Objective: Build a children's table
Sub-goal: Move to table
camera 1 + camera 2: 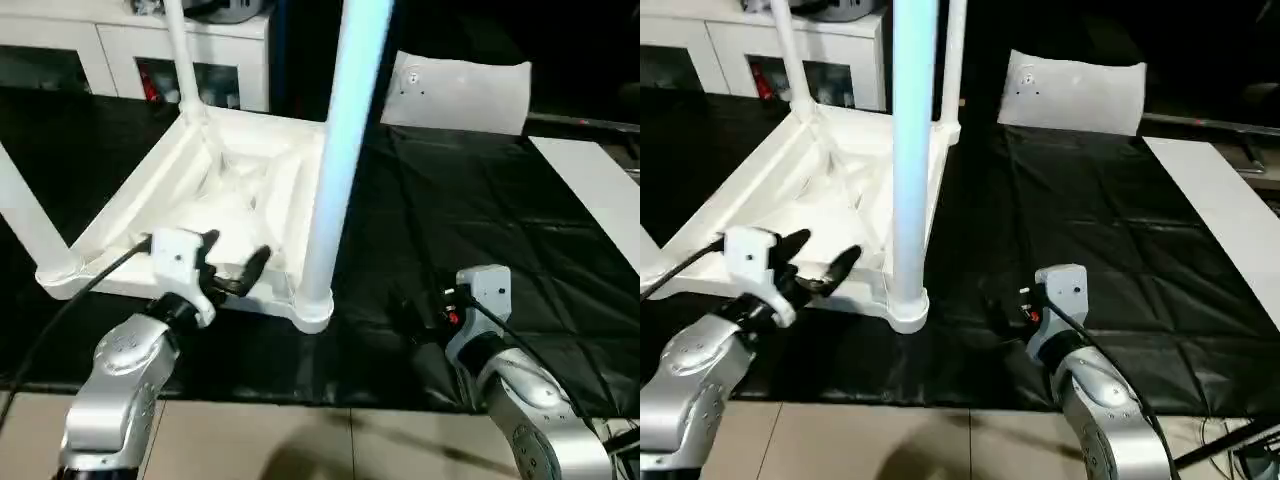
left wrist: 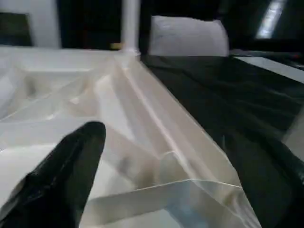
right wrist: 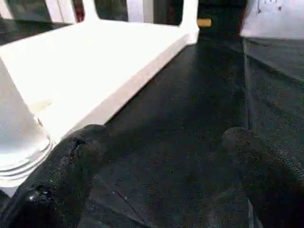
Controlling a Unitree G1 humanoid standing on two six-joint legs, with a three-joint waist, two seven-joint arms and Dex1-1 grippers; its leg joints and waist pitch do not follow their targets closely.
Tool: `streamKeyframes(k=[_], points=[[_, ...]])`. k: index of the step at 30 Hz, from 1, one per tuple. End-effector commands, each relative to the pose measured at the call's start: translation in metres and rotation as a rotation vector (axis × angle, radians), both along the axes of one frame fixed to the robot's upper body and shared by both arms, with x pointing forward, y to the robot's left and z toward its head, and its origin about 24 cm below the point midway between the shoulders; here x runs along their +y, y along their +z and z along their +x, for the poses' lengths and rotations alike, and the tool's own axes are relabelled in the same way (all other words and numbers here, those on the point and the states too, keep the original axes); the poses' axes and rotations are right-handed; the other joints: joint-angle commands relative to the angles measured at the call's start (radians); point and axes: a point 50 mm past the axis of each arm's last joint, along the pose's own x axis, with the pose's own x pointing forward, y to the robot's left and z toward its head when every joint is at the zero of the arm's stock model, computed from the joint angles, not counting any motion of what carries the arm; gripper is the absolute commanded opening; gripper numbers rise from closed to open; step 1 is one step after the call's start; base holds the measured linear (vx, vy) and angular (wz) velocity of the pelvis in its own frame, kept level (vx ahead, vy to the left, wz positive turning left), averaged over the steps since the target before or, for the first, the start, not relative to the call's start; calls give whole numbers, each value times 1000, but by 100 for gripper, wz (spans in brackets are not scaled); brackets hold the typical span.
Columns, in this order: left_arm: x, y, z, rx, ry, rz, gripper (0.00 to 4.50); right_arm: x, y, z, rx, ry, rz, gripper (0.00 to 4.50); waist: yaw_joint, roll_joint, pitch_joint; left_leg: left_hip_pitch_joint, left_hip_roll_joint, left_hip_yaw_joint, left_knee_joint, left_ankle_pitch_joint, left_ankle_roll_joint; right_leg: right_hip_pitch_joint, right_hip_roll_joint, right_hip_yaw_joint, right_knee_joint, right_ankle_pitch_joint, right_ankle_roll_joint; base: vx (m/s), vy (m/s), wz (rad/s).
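Both claws stand apart, holding nothing. Left claw (image 1: pixel 238 262) hovers over the near rim of the upturned tabletop (image 1: pixel 230 185), both fingers reaching over its inside. Right claw (image 1: pixel 1002 312) sits low over the black sheet (image 1: pixel 480 230), just right of the near-right leg (image 1: pixel 335 150). Four legs look socketed, so assembly seems nearly done; next move is probably gripping the rim to flip it upright. Leg tops are cut off by the frame; the far-right leg (image 1: pixel 952 60) is half hidden. White panel (image 1: pixel 460 90) lies far right.
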Motion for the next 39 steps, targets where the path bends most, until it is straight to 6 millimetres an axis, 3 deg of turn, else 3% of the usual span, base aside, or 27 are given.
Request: streamKeyframes(k=[1,2,3,5,6,9,12,15,17,20,24,27,31,39], points=[[-4,0,8,-2,-130,48,444,-5,3,7,-3,2,-13,450,1,15,-31,-6,82,-29,-112,-237,-19,11,-90,63,-96,-298,-148,0,0,0],[-6,-2,14,29,-281,77,444,-5,3,8,20,59,-9,450,4,26,-34,-7,81,-30,-112,-213,-18,10,-89,62,-90,-253,-156,0,0,0],[-7,-1,16,36,-327,90,444,-4,3,8,27,88,-3,450,5,23,-36,-4,79,-27,-112,-205,-12,10,-85,60,-90,-232,-155,0,0,0],[-8,-1,20,53,-435,140,444,-4,4,7,28,158,-14,450,9,24,-44,-14,83,-25,-107,-112,1,21,-92,58,-76,-89,-185,0,0,0],[-8,-1,20,53,-435,140,444,-4,4,7,28,158,-14,450,10,21,-51,-17,83,-21,-101,-44,15,26,-92,56,-64,24,-209,0,0,0],[-7,-1,23,76,-531,201,418,-3,5,5,22,235,-36,450,12,27,-59,-18,80,-15,-92,44,52,27,-90,51,-54,162,-246,0,0,0],[-4,0,27,101,-632,268,395,-1,6,1,33,336,-45,450,17,26,-55,-22,86,-13,-94,21,74,27,-95,48,-57,118,-276,0,0,0],[0,1,32,148,-758,369,375,0,7,-3,54,457,-67,450,19,23,-51,-20,91,-12,-100,-31,66,25,-95,47,-63,43,-279,0,0,0],[2,1,34,165,-802,401,356,0,7,-4,64,500,-74,450,23,27,-49,-15,93,-9,-101,-62,61,22,-96,49,-67,-5,-269,0,0,0],[2,4,39,172,-821,400,332,0,7,-6,77,538,-72,450,28,22,-49,-16,98,-1,-102,-77,39,20,-101,49,-68,-42,-274,0,0,0],[8,3,45,212,-854,495,305,0,6,-8,88,580,-90,450,32,25,-50,-17,101,2,-103,-73,26,18,-101,49,-67,-43,-268,0,0,0],[12,4,52,221,-847,539,278,0,6,-9,96,598,-90,450,33,20,-52,-19,98,4,-101,-57,30,19,-101,50,-67,-26,-261,0,0,0],[10,7,58,232,-867,535,246,2,6,-13,113,649,-78,450,35,24,-54,-19,101,4,-99,-37,36,20,-102,48,-61,17,-282,0,0,0],[9,5,66,232,-865,565,195,5,5,-17,128,688,-74,450,38,21,-55,-18,104,6,-100,-53,29,20,-106,49,-64,-1,-288,0,0,0]])
